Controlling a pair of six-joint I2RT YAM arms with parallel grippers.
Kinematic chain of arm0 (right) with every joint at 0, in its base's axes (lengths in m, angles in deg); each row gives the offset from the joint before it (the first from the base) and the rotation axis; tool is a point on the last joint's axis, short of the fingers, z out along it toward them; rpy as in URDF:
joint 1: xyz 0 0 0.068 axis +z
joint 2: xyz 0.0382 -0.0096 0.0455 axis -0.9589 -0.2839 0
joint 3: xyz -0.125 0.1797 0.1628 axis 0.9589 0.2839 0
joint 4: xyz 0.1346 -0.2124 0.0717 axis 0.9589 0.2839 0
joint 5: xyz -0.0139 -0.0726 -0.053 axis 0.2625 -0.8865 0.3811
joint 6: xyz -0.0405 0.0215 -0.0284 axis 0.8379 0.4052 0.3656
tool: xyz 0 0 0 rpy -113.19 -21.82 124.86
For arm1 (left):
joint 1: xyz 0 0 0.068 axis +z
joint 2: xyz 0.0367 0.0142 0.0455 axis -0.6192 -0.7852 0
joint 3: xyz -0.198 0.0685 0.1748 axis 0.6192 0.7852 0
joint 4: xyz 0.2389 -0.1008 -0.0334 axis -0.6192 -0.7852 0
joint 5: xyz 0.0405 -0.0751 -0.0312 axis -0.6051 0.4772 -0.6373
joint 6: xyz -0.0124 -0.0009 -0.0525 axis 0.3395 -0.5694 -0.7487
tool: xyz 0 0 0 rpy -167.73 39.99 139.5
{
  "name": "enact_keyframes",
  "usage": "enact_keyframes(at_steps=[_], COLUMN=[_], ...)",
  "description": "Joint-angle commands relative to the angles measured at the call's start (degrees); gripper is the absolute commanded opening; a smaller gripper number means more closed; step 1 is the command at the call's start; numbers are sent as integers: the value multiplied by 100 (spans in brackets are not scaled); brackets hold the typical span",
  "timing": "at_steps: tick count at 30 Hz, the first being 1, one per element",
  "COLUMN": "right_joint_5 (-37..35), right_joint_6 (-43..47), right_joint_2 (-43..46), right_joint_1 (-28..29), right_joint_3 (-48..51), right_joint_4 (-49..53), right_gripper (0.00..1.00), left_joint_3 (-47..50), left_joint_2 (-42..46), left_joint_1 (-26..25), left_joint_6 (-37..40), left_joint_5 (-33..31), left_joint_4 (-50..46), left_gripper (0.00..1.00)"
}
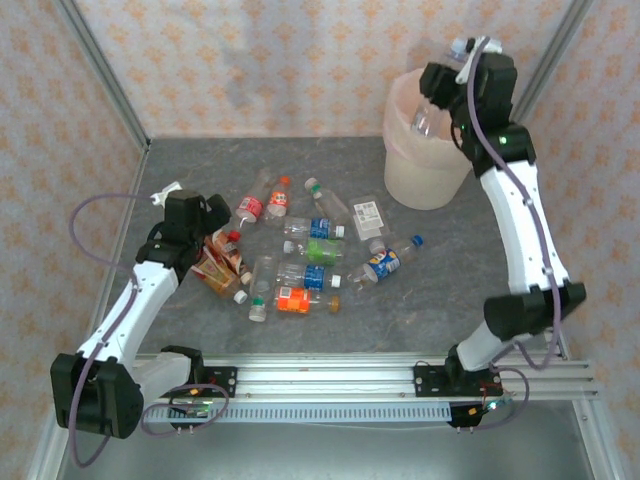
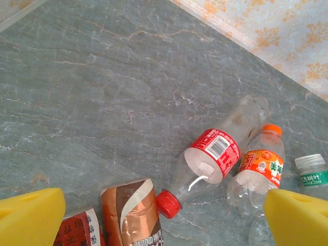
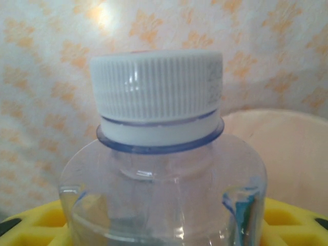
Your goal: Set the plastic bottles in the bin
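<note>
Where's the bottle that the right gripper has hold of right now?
In the top view it is at the far right: the clear bottle hangs in the right gripper over the open mouth of the bin, close to the back wall.

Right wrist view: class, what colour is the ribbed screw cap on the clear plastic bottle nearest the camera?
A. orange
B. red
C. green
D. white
D: the ribbed screw cap on top of the clear plastic bottle is plainly white, with a white ring below it.
</note>
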Motion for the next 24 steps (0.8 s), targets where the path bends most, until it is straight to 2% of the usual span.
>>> enact_keyframes(at_steps=[1, 3, 6, 7, 13, 24], right_joint_5=[-334, -298, -338, -312, 442, 1373], right_joint_6=[394, 441, 504, 517, 499, 185], right_joint_2=[-923, -1697, -3049, -3334, -3915, -4471], right_joint_1=[-339, -504, -657, -676, -725, -725], right_joint_3=[-1199, -2327, -4573, -5009, -5014, -5021], right_joint_4=[702, 1166, 2073, 2144, 1811, 1629], right_gripper=[57, 58, 58, 58, 62, 65], left_joint_3=[48, 86, 196, 233, 260, 419], left_joint_2=[228, 323, 446, 471, 550, 665], left_joint_1=[-23, -25, -15, -20, -8, -8], left_joint_6=[-149, -174, -240, -281, -515, -820], left_joint_5=[-352, -437, -555, -616, -1041, -1039], left_joint_4=[-317, -400, -438, -450, -862, -1071], left_gripper=[100, 100, 100, 100, 100, 100])
